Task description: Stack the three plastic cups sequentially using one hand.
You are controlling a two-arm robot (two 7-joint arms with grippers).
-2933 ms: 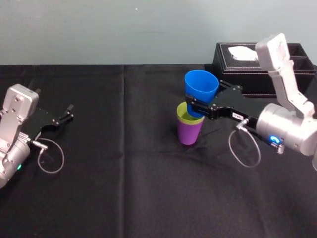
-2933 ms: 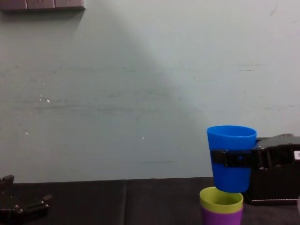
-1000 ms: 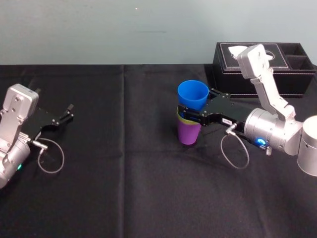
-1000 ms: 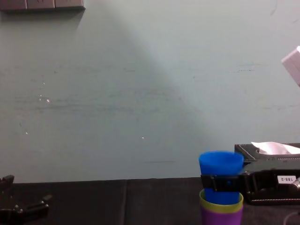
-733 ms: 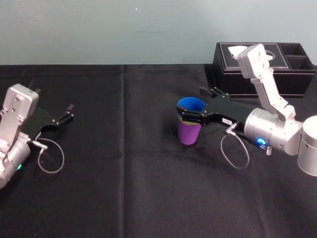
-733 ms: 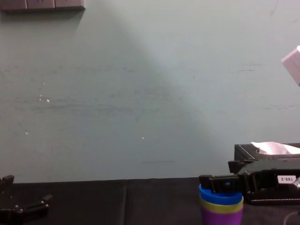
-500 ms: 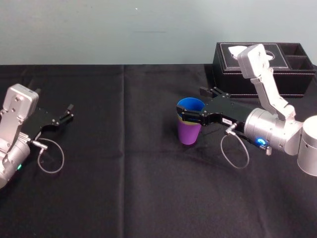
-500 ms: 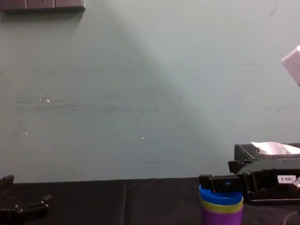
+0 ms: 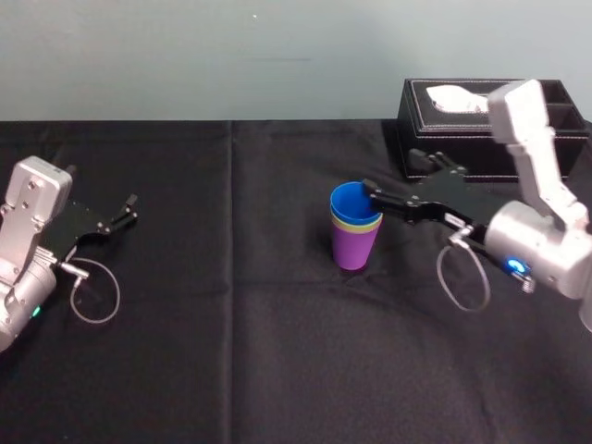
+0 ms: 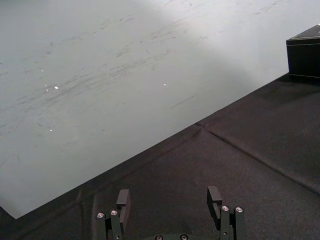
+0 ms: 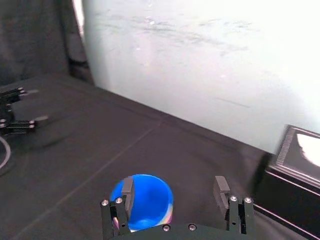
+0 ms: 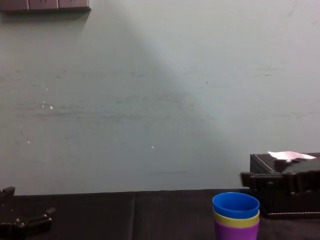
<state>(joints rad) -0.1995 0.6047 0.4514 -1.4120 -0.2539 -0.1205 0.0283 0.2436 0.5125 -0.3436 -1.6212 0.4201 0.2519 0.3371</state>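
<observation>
The three plastic cups stand nested upright mid-table: the blue cup (image 9: 356,198) sits in the lime green cup (image 9: 357,223), which sits in the purple cup (image 9: 353,247). In the chest view the blue rim (image 12: 236,204) tops the green band (image 12: 236,218) and the purple body (image 12: 236,231). My right gripper (image 9: 392,172) is open just right of the stack, touching nothing. From its wrist, the blue cup (image 11: 143,202) lies beside one finger, off the middle of the open right gripper (image 11: 173,190). My left gripper (image 9: 127,209) rests open at the far left.
A black tissue box (image 9: 462,129) with white tissue stands at the back right, close behind my right gripper; it also appears as a dark tissue box (image 12: 285,197) in the chest view. Black cloth (image 9: 231,324) covers the table. The left gripper (image 10: 168,199) faces bare cloth.
My right gripper opened and let go of the blue cup, which dropped into the green cup. The gripper then drew back to the right, away from the stack. The left arm stayed still.
</observation>
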